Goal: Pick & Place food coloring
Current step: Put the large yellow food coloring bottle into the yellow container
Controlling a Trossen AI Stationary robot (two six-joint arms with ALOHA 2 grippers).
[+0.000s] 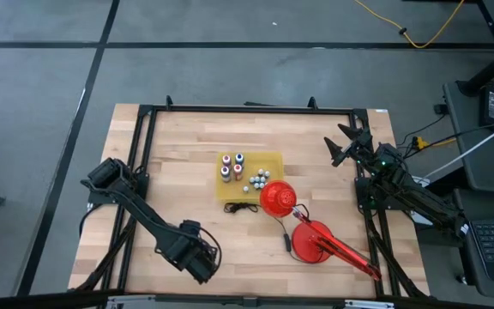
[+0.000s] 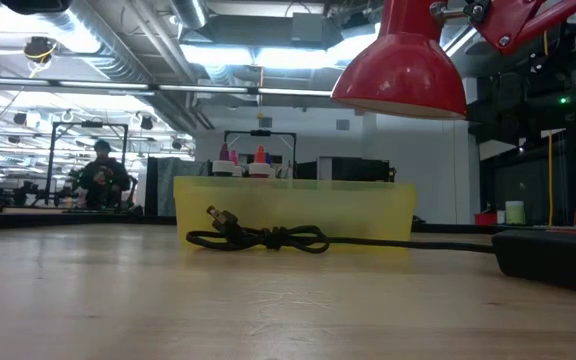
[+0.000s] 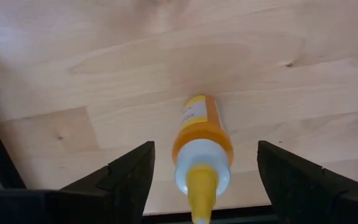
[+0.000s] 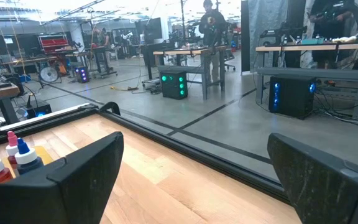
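Looking straight down from the high view: pale wooden table (image 1: 178, 172), shallow yellow plastic tray (image 1: 268, 160) at centre with several tiny pale food coloring bottles (image 1: 231, 166) standing upright inside, beside a cluster of small pale balls (image 1: 258, 179); red desk lamp (image 1: 298, 223) and black cord (image 1: 240, 207) just in front of the tray; left gripper (image 1: 197, 260) low over bare wood near the front edge, well apart from the tray; right gripper (image 1: 347, 144) parked at the far right corner. Level, from the low view: same tray wall, pink and orange bottle tips peeking above it, cord lying against its front, red lamp shade overhead. From the left wrist view: fingers (image 3: 126, 177) spread apart, one orange-bodied, white-shouldered, yellow-tipped dropper bottle (image 3: 201, 143) between them, touching neither pad, seemingly just released or not yet gripped; lying or standing, hard to say. From the right wrist view: fingers wide apart, holding nothing, red- and blue-topped bottles in the tray well off. Likely step: placing or fetching the orange bottle; next calls either for backing off without knocking it, or for closing squarely on the body.
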